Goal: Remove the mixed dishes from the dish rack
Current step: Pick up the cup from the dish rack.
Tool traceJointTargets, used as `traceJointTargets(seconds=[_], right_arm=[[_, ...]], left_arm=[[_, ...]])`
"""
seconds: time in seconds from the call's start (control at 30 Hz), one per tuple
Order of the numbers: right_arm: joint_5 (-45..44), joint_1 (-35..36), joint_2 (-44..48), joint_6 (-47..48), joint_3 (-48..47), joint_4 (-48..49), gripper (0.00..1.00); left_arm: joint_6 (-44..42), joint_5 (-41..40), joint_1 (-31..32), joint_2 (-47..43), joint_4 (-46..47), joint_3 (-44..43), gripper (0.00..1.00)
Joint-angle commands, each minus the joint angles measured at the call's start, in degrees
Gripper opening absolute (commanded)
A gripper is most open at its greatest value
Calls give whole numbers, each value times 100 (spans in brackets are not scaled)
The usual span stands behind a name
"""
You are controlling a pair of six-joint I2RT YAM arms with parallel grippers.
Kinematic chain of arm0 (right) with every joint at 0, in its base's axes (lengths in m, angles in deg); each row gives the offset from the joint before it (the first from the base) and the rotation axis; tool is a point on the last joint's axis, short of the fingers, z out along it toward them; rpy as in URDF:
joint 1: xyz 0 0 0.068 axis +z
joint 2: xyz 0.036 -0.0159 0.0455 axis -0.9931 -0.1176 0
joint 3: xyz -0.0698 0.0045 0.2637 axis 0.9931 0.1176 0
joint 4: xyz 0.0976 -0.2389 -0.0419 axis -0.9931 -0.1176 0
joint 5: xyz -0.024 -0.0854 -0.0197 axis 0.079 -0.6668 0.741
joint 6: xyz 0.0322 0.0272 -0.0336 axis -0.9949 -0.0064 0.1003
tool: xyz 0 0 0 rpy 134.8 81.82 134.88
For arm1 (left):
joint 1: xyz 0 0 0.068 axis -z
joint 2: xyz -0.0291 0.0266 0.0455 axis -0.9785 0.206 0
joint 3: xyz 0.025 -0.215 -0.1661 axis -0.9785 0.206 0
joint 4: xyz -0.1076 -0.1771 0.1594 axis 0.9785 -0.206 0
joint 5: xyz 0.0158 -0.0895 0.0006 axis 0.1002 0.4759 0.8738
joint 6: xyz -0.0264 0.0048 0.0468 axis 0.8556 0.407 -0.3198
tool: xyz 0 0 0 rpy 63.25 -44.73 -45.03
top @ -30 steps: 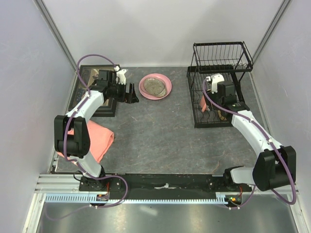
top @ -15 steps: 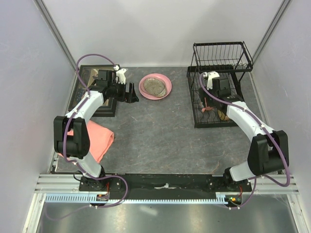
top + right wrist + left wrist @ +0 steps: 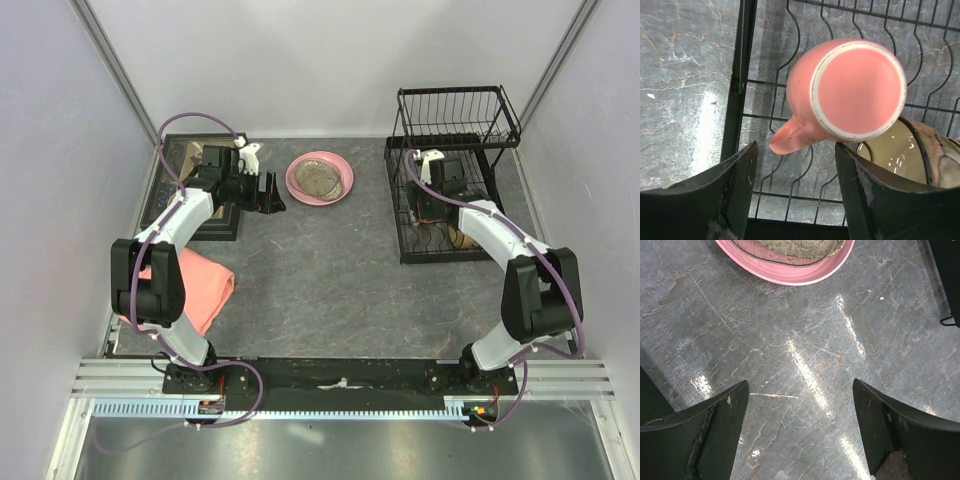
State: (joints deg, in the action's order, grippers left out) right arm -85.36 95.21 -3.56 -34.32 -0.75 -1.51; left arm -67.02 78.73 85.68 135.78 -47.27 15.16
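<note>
Right wrist view: upturned salmon-pink handled mug (image 3: 856, 89) lies just ahead of the right gripper (image 3: 796, 150), jaws spread wide and empty, handle pointing toward it

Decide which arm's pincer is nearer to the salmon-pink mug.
Right. The right pincer hangs open just above the mug in the dish rack; the left pincer is far off, open near the pink plate.

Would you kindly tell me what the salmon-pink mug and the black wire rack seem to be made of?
Salmon-pink handled mug: likely glazed ceramic, smooth satin pink with a pale, rough-looking ring around its base. Black wire dish rack: probably coated or painted metal, thin stiff rods bent into waves, evenly black.
</note>
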Motion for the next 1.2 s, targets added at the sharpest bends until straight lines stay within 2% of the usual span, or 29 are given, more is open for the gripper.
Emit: traceJointTargets(seconds=[0.0, 0.53, 1.17], right_arm=[[-185, -1, -139, -5, -178, 278, 70], [-484, -28, -666, -84, -46, 700, 64], [-537, -309, -631, -391, 411, 1245, 53]], left_arm=[[-198, -40, 7, -108, 239, 20, 90], [-268, 74, 7, -82, 336, 134, 90], [-251, 232, 7, 6, 380, 151, 89]])
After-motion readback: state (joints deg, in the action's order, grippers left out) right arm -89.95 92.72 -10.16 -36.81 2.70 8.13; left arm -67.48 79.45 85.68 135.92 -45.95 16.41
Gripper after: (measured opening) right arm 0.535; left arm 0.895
